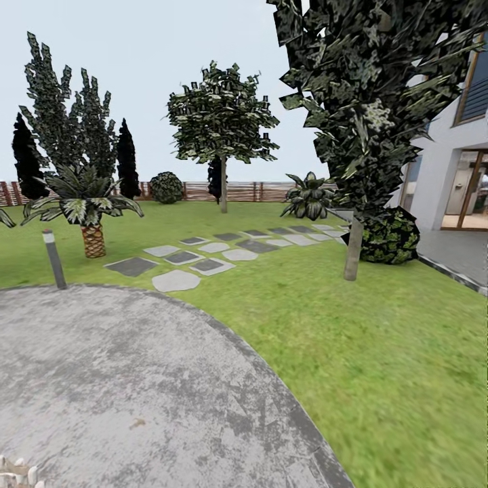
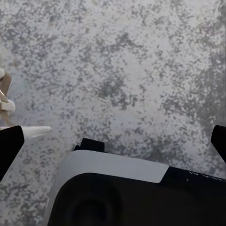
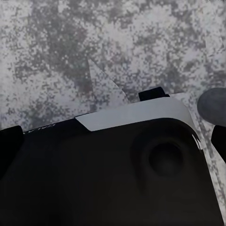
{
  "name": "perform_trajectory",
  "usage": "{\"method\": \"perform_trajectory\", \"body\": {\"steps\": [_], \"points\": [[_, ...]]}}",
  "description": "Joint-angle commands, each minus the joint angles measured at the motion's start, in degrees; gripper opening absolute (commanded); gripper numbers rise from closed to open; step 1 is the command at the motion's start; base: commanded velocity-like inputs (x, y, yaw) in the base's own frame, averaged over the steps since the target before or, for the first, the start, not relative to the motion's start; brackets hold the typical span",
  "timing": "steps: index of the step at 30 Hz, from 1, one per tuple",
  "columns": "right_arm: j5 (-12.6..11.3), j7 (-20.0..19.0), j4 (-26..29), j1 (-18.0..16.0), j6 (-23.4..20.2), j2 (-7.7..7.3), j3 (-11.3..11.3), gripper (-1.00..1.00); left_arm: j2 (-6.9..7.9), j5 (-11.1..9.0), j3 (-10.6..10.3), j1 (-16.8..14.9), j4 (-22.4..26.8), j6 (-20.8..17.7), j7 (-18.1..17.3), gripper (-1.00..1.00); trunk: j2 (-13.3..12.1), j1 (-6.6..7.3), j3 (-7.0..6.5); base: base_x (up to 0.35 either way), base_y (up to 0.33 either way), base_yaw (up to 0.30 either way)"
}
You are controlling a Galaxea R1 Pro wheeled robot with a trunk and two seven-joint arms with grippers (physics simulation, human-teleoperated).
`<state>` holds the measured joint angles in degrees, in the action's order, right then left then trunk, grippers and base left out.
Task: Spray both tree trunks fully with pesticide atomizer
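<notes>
Two trees stand on the lawn. The far tree (image 1: 221, 122) has its trunk (image 1: 223, 184) by the fence. The near tree (image 1: 379, 88) rises at the right, and its grey-brown trunk (image 1: 352, 248) stands beside a dark bush. The pesticide atomizer is out of view. My left gripper (image 2: 114, 143) hangs open over the grey paving, with dark fingertips (image 2: 9, 147) at the picture's edges. My right gripper (image 3: 114, 143) is open too, with nothing between its fingers (image 3: 9, 147). Below both sits my own black and white body.
Round grey paved patch (image 1: 122, 379) underfoot, with a short grey lamp post (image 1: 53, 259) at its far edge. Low palm (image 1: 87, 203), stepping stones (image 1: 203, 256), brown slat fence (image 1: 257, 192), house wall (image 1: 447, 176) at right. A pale unclear thing (image 1: 15, 472) lies at the bottom left corner.
</notes>
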<state>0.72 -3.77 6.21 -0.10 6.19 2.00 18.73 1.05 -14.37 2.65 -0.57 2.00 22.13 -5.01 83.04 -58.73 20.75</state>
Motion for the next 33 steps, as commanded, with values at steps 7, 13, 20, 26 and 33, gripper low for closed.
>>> {"method": "perform_trajectory", "body": {"steps": [7, 13, 20, 26, 33], "points": [[0.07, -0.28, 0.03, 0.0, 0.14, 0.02, 0.43, 1.0, 0.01, -0.45, 0.25, -0.05, -0.06, 0.11, -0.52, 1.0, 0.03, 0.0, 0.06, 0.007, 0.0, -0.099], [0.07, -0.28, 0.03, -0.01, 0.14, 0.04, 0.44, 1.0, 0.01, -0.4, 0.25, -0.05, -0.06, 0.11, -0.52, 1.0, 0.03, 0.0, 0.06, 0.001, 0.0, -0.023], [0.07, -0.28, 0.0, -0.01, 0.14, 0.02, 0.45, 1.0, 0.01, -0.46, 0.25, -0.05, -0.06, 0.11, -0.53, 1.0, 0.03, 0.0, 0.06, 0.0, 0.0, -0.004], [0.07, -0.28, 0.02, -0.04, 0.14, 0.02, 0.46, 1.0, 0.01, -0.4, 0.25, -0.05, -0.06, 0.11, -0.53, 1.0, 0.03, 0.0, 0.06, 0.087, 0.0, 0.0], [0.07, -0.28, 0.02, -0.02, 0.14, 0.02, 0.5, 1.0, 0.01, -0.44, 0.25, -0.05, -0.06, 0.11, -0.53, 1.0, 0.03, 0.0, 0.06, 0.234, 0.0, -0.07]]}}
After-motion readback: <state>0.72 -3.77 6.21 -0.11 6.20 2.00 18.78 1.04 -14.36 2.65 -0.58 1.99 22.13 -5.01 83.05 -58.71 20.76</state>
